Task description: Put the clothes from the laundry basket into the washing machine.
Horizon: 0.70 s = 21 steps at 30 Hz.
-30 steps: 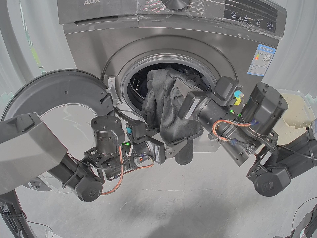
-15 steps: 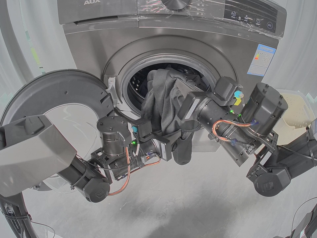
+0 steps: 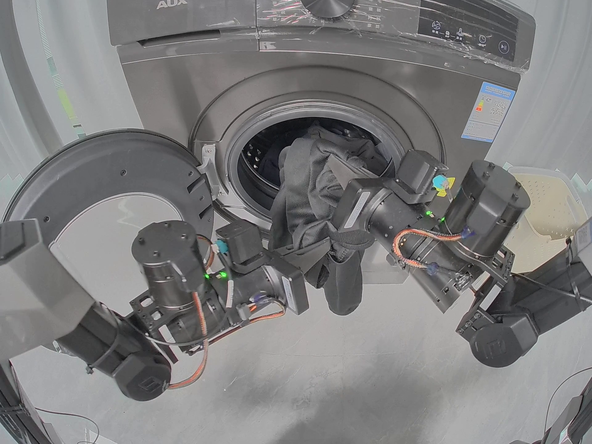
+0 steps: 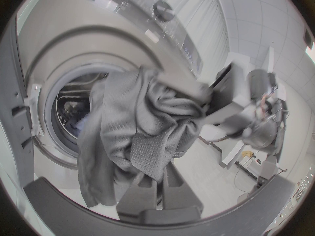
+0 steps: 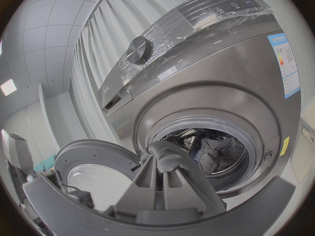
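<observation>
we judge this to be the loading step: one dark grey garment (image 3: 308, 198) is being carried into the washing machine (image 3: 185, 87), held by both arms at its open mouth. the left pincer (image 4: 160, 176) is closed down on a low fold of the cloth, its fingers nearly touching with fabric nipped at the tips. the right pincer (image 5: 160, 167) is likewise clamped, with a bunched ridge of the knit pushed up between and over its fingers.

the garment hangs across the lower rim of the drum (image 3: 259, 155). its upper part is already in the opening, while a long tail droops outside below the rim, in front of the machine's face. the door (image 3: 111, 168) stands swung wide on the robot's left. the laundry basket (image 3: 549, 211) sits at the right of the machine, and the part of it we can see looks bare. other dark clothes (image 5: 220, 154) lie deep in the drum.

next, we think, the cloth has to be pushed further inward and the hanging tail lifted over the rim before either grip lets go, otherwise it may slide back out.

the garment is a soft, textured knit, limp and heavily creased, so we expect it to sag and snag on the seal.
</observation>
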Tool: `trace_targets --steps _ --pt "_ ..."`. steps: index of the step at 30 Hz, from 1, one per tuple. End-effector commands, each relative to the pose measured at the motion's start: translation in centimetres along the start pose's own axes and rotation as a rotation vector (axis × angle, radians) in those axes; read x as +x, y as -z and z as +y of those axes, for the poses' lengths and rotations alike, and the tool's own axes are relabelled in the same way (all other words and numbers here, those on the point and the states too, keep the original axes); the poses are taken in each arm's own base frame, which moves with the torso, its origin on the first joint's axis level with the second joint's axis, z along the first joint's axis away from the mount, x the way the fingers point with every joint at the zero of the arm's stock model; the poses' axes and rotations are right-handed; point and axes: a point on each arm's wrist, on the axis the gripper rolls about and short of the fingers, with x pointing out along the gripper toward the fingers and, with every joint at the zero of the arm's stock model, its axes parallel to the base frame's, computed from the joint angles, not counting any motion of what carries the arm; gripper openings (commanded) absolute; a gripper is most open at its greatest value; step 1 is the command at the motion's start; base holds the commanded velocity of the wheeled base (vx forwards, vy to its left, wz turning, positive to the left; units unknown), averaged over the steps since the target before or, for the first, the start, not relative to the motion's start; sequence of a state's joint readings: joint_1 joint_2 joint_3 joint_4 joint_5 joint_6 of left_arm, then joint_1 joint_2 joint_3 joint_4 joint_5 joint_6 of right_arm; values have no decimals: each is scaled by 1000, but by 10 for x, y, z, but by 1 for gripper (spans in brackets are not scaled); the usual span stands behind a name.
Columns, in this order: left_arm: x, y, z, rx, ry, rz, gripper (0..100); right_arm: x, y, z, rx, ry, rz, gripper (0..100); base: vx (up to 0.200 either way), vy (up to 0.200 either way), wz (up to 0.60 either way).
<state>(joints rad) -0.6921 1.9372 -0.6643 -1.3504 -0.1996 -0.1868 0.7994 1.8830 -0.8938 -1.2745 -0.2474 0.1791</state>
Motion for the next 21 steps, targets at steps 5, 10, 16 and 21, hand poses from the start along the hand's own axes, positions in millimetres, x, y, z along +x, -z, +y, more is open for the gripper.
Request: trace_targets --steps 5,10,16,21 --pt "-42 -29 -19 22 59 -103 0 2 13 -1 -6 4 34 0 0 0 0" --pt "-43 -23 -18 29 60 -138 0 -1 17 -1 -7 1 50 0 0 0 0" --pt "-41 -21 -17 28 60 -137 0 -3 18 -1 -3 -5 41 0 0 0 0" --pt "-39 -27 -13 30 47 -160 0 -6 21 -2 0 -10 62 100 0 0 0"
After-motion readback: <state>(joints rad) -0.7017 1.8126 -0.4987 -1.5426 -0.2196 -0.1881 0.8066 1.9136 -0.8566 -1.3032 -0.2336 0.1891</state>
